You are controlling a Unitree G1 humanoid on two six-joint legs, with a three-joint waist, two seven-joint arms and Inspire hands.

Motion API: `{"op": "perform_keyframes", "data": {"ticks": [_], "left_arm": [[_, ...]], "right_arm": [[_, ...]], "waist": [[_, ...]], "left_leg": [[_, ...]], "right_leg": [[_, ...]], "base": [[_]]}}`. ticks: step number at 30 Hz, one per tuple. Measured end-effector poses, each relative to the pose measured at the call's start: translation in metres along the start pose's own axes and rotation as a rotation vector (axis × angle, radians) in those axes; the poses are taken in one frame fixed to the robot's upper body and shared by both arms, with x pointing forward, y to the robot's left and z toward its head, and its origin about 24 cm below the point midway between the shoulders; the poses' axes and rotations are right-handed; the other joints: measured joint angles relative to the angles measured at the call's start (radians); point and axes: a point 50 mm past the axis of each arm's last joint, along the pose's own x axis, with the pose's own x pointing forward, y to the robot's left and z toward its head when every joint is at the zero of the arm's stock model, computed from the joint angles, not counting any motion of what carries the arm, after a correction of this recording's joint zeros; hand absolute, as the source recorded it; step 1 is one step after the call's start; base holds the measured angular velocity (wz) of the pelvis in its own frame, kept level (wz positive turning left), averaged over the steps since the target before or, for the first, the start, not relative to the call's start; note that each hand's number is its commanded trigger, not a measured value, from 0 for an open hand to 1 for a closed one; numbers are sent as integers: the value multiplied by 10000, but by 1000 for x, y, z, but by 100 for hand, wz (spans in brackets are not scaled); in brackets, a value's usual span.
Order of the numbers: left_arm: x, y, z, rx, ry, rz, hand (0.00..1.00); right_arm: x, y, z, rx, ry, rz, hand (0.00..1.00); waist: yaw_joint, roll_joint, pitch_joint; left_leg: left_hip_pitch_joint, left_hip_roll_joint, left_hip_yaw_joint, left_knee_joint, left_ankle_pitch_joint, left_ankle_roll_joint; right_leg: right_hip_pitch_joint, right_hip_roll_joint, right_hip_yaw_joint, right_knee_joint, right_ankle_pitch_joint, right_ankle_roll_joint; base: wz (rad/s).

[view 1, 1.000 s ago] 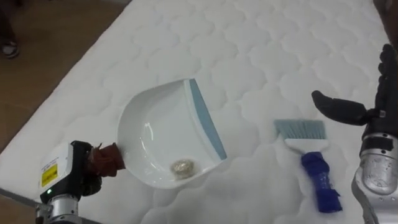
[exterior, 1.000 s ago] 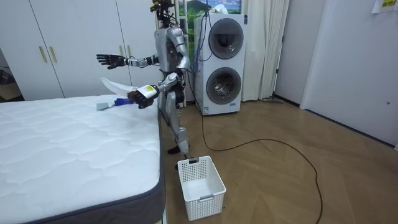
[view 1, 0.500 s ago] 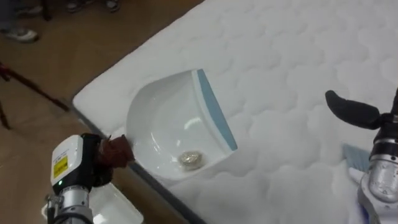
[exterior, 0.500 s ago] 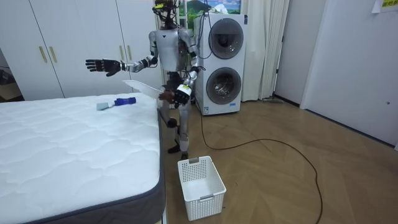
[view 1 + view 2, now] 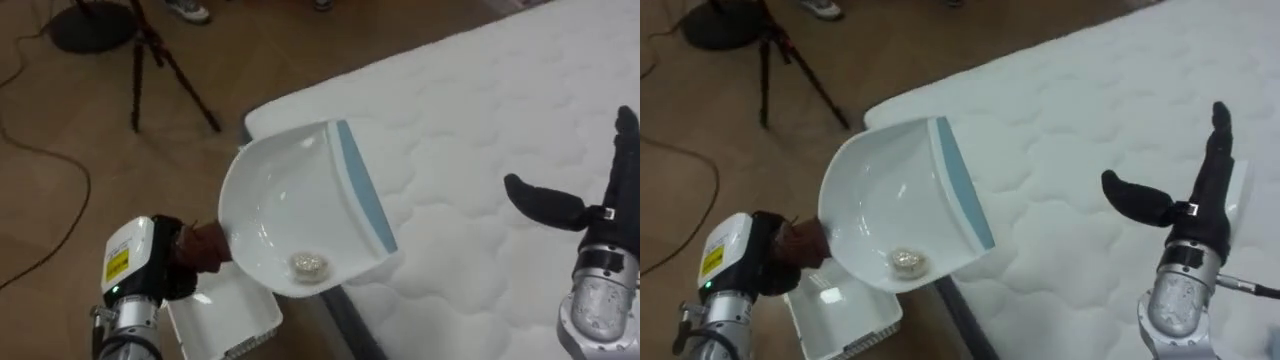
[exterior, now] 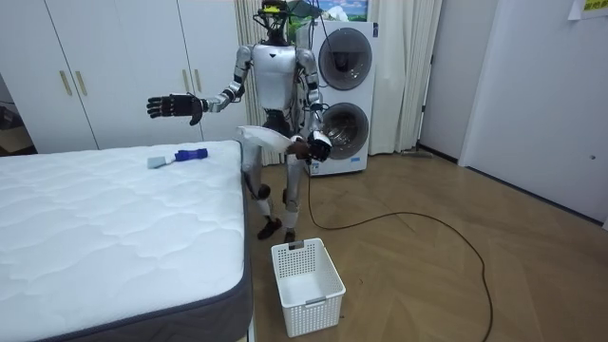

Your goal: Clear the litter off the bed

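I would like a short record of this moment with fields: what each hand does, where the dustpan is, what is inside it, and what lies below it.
left hand: shut on the brown handle of the dustpan
right hand: open, raised over the mattress
dustpan: white with a blue lip, held out past the corner of the mattress
contents: one small crumpled scrap
below: white basket on the floor, partly under the dustpan
brush: lying on the mattress near its edge
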Motion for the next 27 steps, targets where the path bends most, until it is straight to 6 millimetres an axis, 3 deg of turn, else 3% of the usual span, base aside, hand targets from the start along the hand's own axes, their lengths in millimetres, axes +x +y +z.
{"op": "perform_keyframes", "data": {"ticks": [2, 4, 5, 7, 8, 11, 13, 14, 16, 17, 18, 22, 27], "left_arm": [[0, 0, 0, -28, -3, -19, 100], [4, 3, 3, -9, -190, 13, 100], [5, 4, 4, 25, -247, 9, 100], [5, 5, 1, 175, -266, -21, 100], [5, 5, 1, 213, -274, -36, 100], [4, 5, 1, 264, -287, -67, 100], [4, 4, 0, 300, -253, -123, 100], [3, 3, 0, 273, -237, -149, 100], [3, 1, 2, 249, -264, -228, 100], [3, 1, 1, 259, -260, -230, 100], [3, 2, 0, 308, -241, -235, 100], [2, -2, -5, 420, -34, -428, 100], [-2, -4, -24, 937, 697, -933, 100]], "right_arm": [[0, 2, 0, 11, -11, 84, 0], [-1, 4, 1, 9, -24, 195, 0], [-2, 4, 0, 8, -17, 220, 0], [-4, 9, 0, -13, 9, 445, 0], [-5, 9, -1, -39, 38, 511, 0], [-5, 10, -5, -133, 168, 661, 0], [-6, 11, -7, -166, 266, 843, 0], [-6, 11, -6, -180, 245, 870, 0], [-6, 13, -6, -235, 261, 1057, 0], [-7, 13, -8, -278, 339, 1135, 0], [-8, 15, -10, -344, 476, 1324, 0], [-8, 15, -13, -416, 593, 1572, 0], [-10, 18, -19, -702, 761, 1905, 0]], "waist": [[184, -21, -12], [287, -39, -14], [353, -47, -17], [354, -79, 7], [347, -97, 11], [357, -200, 41], [381, -239, 35], [428, -213, 39], [419, 184, 103], [395, 223, 100], [355, 225, 98], [245, 214, 84], [356, 188, 94]], "left_leg": [[98, -251, -498, 6, 19, 31], [111, -479, -1001, -166, 194, 210], [120, -489, -1036, -215, 269, 189], [255, -640, -1513, -256, 350, 196], [301, -683, -1627, -264, 351, 194], [357, -998, -2188, -185, 315, 192], [267, -1271, -2519, -9, 183, 174], [234, -1300, -2532, 52, 119, 171], [121, -1305, -2810, 163, 2, 143], [111, -1306, -2842, 150, 4, 139], [96, -1295, -2739, 140, 2, 143], [19, -882, -1688, 125, -192, 247], [43, -869, -1748, 139, -298, 273]], "right_leg": [[-249, 15, 724, 366, -76, 101], [-1009, 6, 1985, 766, -310, 282], [-1281, -7, 2265, 826, -303, 296], [-1994, 38, 3007, 780, -101, 391], [-2092, 80, 3058, 747, 5, 350], [-2263, 296, 3351, -175, 703, 212], [-2290, 588, 3979, -555, 1747, 136], [-2243, 598, 3998, -584, 1620, 57], [-2206, 640, 3888, -620, 1590, 76], [-2202, 635, 3903, -618, 1560, 81], [-2156, 587, 3887, -616, 1382, 83], [-2074, 586, 3764, -521, 1058, 113], [-2185, 630, 3906, -416, 971, 137]], "base": [[71], [71], [55], [67], [75], [67], [53], [24], [28], [41], [38], [30], [1]]}}
